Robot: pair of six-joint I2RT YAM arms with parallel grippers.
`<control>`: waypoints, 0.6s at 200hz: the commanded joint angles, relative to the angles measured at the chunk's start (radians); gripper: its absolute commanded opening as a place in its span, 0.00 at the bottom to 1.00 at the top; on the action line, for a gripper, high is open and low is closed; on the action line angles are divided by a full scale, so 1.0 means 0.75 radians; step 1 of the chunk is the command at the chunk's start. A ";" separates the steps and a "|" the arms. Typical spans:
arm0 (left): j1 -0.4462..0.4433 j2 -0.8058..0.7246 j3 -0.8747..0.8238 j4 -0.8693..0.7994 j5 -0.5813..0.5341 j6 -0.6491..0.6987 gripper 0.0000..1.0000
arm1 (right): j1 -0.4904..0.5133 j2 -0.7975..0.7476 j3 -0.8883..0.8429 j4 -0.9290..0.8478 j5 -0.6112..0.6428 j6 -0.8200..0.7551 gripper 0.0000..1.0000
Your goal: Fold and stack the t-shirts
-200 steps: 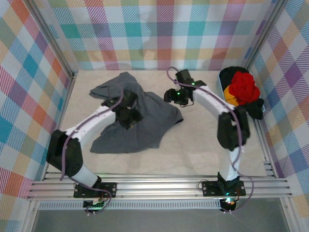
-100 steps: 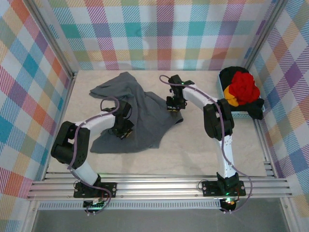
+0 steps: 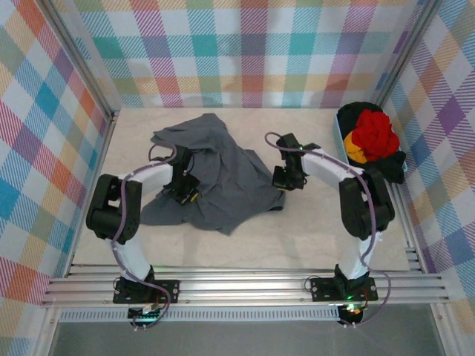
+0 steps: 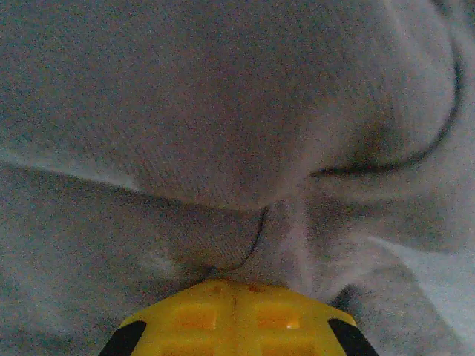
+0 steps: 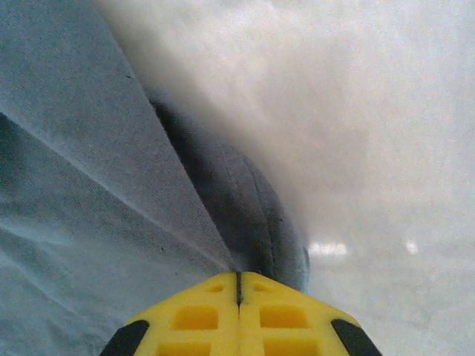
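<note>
1. The grey t-shirt [image 3: 211,167] lies crumpled on the left-middle part of the worktop [image 3: 319,237]. It is bunched into ridges and has no clean fold in it.
2. The red t-shirt [image 3: 375,133], the orange-yellow t-shirt [image 3: 355,154] and the black t-shirt [image 3: 393,165] sit heaped together at the far right corner. They are well apart from the grey t-shirt and look unfolded.
3. By my reading the task is near its start. No shirt is folded and no stack exists. The grey t-shirt has to be spread flat and folded, and then the three others must be folded and stacked.
4. The left end effector [image 3: 182,191] rests on the near-left part of the grey t-shirt. In the left wrist view its yellow tips [image 4: 236,285] are pressed together, with a pinch of grey cloth gathered between them.
5. The right end effector [image 3: 286,180] is at the shirt's right edge. In the right wrist view its tips [image 5: 237,276] meet, clamped on the stitched hem, with bare worktop beside it.
6. With both grips set on opposite sides, the likely next need is to lift and pull the cloth taut. A thin pinch could slip.
</note>
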 commanded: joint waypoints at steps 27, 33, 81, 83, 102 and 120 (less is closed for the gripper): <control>0.118 0.291 0.303 -0.160 -0.101 0.167 0.00 | 0.377 -0.028 -0.167 0.116 -0.152 0.292 0.00; 0.141 0.318 0.353 -0.169 -0.096 0.184 0.00 | 0.443 -0.002 -0.128 0.121 -0.165 0.317 0.00; 0.243 0.418 0.786 -0.103 -0.065 0.428 0.00 | 0.686 0.181 0.394 0.136 -0.266 0.303 0.01; 0.243 0.407 0.792 -0.099 -0.066 0.434 0.00 | 0.683 0.179 0.406 0.132 -0.261 0.298 0.03; 0.236 0.269 0.812 -0.099 -0.112 0.452 0.07 | 0.607 0.109 0.435 0.089 -0.238 0.252 0.28; 0.192 0.087 0.764 -0.159 -0.209 0.463 0.26 | 0.474 -0.001 0.363 0.050 -0.208 0.216 0.42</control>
